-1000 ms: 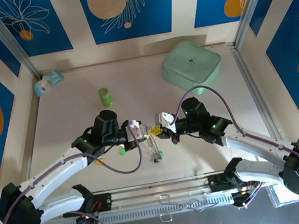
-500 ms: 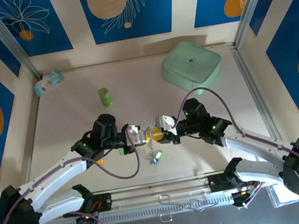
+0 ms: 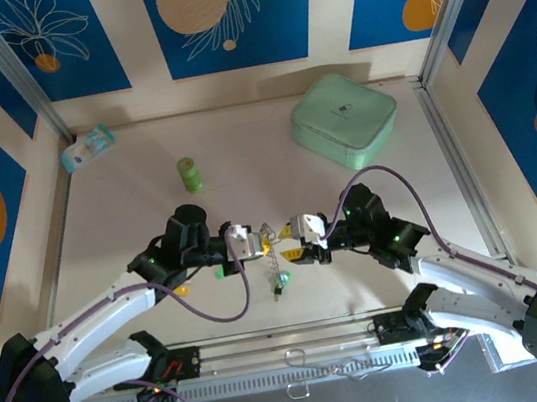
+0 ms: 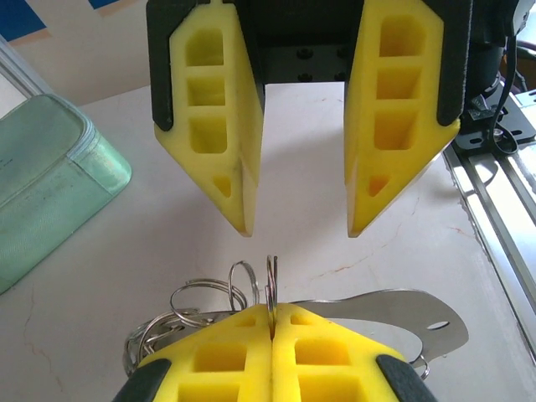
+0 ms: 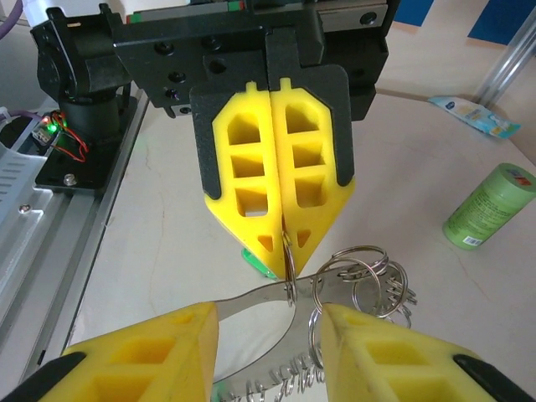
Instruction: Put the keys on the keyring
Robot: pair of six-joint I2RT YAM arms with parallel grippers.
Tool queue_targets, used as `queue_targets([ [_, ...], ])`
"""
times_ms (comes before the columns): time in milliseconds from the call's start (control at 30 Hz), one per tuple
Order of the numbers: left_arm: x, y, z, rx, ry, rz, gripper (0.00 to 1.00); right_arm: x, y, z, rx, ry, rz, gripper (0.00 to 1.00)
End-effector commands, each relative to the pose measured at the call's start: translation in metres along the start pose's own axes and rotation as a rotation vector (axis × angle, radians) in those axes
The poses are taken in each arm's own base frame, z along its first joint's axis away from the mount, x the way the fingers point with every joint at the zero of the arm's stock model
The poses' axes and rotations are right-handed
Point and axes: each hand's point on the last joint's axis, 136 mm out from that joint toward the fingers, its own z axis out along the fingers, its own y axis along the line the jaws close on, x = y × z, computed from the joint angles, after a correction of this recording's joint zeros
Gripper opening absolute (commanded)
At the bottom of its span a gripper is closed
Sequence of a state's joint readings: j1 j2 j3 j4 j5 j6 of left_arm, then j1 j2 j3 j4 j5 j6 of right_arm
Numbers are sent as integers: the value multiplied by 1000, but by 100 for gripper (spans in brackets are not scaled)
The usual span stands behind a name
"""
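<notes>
Beaded metal chain [image 3: 275, 266] is seen trailing nearest the arm bases in the top view, with a small green-and-blue key [image 3: 281, 281] at its end. Just beyond it, the keyring [image 4: 271, 280] appears to be lifted off the tabletop [image 3: 150, 219]. One thin wire loop is pinched edge-on by the left pincer [image 4: 272, 311], whose jaws are pressed flat together on it. A cluster of further rings [image 4: 201, 301] and a flat silver plate [image 4: 402, 311] are gathered at the same loop.

Facing it, the right pincer [image 4: 300, 228] is now parted and empty. A second ago it was closed right against the ring with something yellow at its tips, and it has since been drawn back a little. The yellow glimpsed there is its own fingers, though whether a key has been threaded on cannot be told. A release is therefore judged to have been made, with other keys perhaps still to be fetched.

Farther back, a green bottle [image 3: 189, 173] and a mint case [image 3: 343, 120] stand well apart from the work.
</notes>
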State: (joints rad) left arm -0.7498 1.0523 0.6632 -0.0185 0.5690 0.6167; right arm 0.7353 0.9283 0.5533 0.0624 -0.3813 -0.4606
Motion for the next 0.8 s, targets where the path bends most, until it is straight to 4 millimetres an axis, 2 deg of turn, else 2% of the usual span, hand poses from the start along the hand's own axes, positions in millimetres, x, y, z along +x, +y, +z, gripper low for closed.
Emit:
queue_targets([
  [0,-16,-3,-5,10,-78,76,0,-4,-1,4,2,-11,-20,38],
  [133,-18,-4,-5,17,-86,80,0,-6,-4,11,-6,-11,-20,36],
  [400,-18,-7,-6,24,-89,88,0,-10,-5,18,-18,-28,-16,22],
  [767,-15,-7,-7,22,-80,94,0,-10,-6,13,5,-15,-29,25],
])
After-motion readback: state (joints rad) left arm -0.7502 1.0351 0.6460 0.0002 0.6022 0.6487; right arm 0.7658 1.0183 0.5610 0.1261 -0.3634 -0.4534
